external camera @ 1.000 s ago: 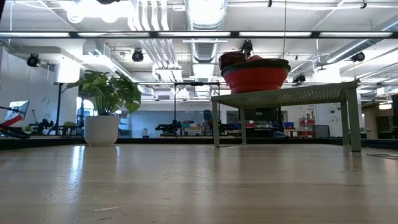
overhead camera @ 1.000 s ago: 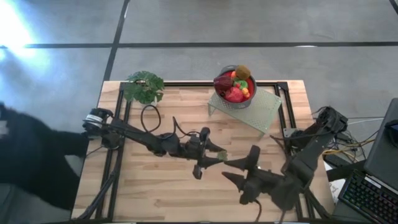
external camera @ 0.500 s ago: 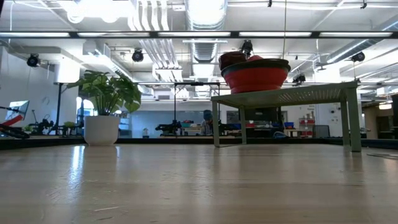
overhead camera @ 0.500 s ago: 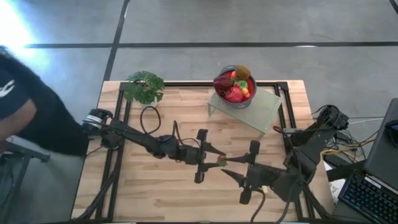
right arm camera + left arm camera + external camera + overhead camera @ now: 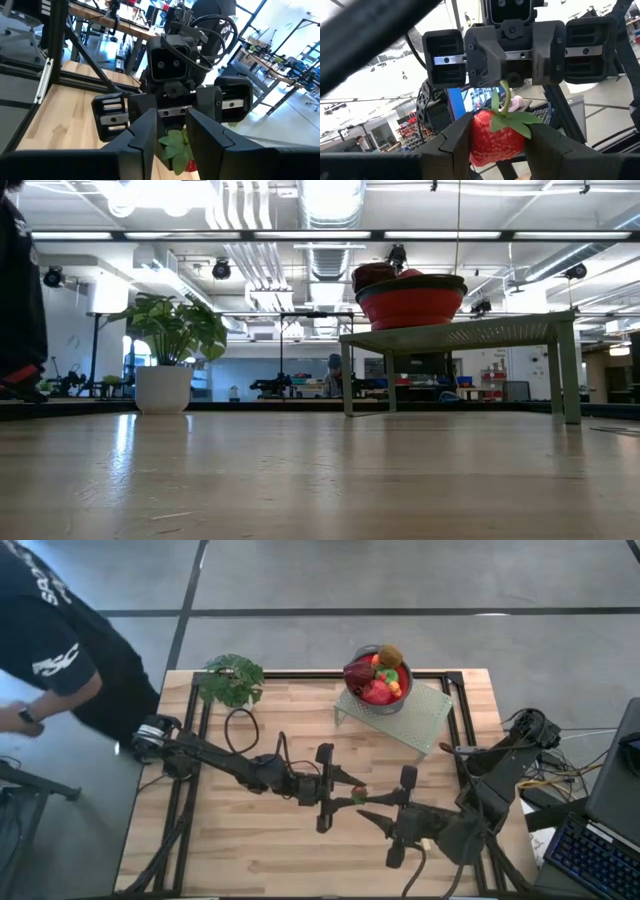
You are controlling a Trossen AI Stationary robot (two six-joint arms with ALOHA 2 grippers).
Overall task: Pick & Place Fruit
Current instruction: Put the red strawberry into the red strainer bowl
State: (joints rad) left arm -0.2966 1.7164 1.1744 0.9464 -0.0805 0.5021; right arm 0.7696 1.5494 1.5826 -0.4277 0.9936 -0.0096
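While the strawberry (image 5: 496, 135) hangs above the middle of the table (image 5: 260, 850), pinched between the two arms, the handover is at its most delicate point. The left gripper (image 5: 343, 795) is clenched on the red body of the berry, as its own wrist view shows. The right gripper (image 5: 367, 802) faces it nose to nose, and its fingers (image 5: 145, 131) stand narrowly apart on either side of the green leaves; whether they press on the berry itself or only on the leaves I cannot tell.

That is the risk, in my judgement: if the left lets go while the right has only the leafy cap or stalk, the berry could slip out and drop to the wood, well apart from the red bowl (image 5: 377, 700) of fruit (image 5: 375, 675) on the green stand (image 5: 425, 720). If both squeeze and pull at once, the soft berry may be torn or twisted loose.

Compared with a second ago, the right gripper's fingers have drawn together. The left gripper has kept its hold. A person (image 5: 60, 630) has also come into sight beyond the table's left edge
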